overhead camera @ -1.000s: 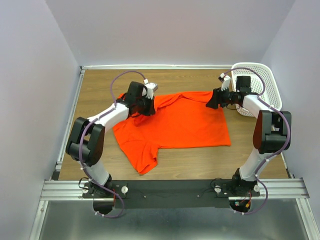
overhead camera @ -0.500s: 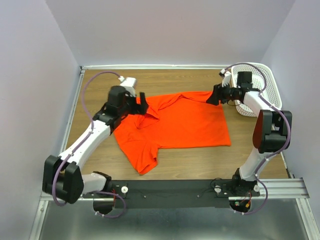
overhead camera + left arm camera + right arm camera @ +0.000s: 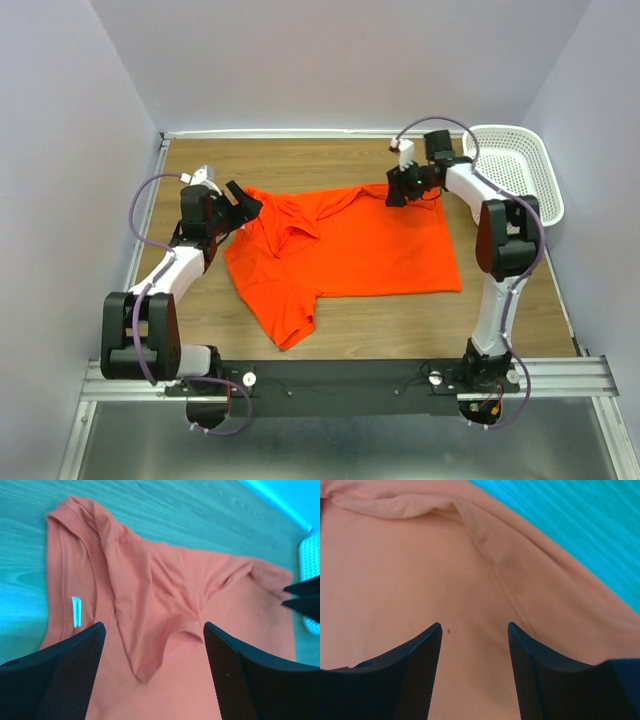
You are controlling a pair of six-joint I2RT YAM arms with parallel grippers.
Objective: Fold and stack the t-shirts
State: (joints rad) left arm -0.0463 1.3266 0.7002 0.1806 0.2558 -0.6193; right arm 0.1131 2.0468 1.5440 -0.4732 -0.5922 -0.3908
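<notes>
On t-shirt (image 3: 350,250), left-wrist view only: white tag (image 3: 75,611), perhaps.

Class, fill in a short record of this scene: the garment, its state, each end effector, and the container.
garment: orange-red t-shirt
state: spread on the wooden table, not folded, rumpled near the collar
left end effector: open, at the shirt's left edge
right end effector: open, over the shirt's far edge
container: white perforated basket, far right corner of the table

T-shirt (image 3: 360,250) soft matt cloth, creased; table (image 3: 400,320) matt wood grain; basket (image 3: 520,160) perforated white plastic.
</notes>
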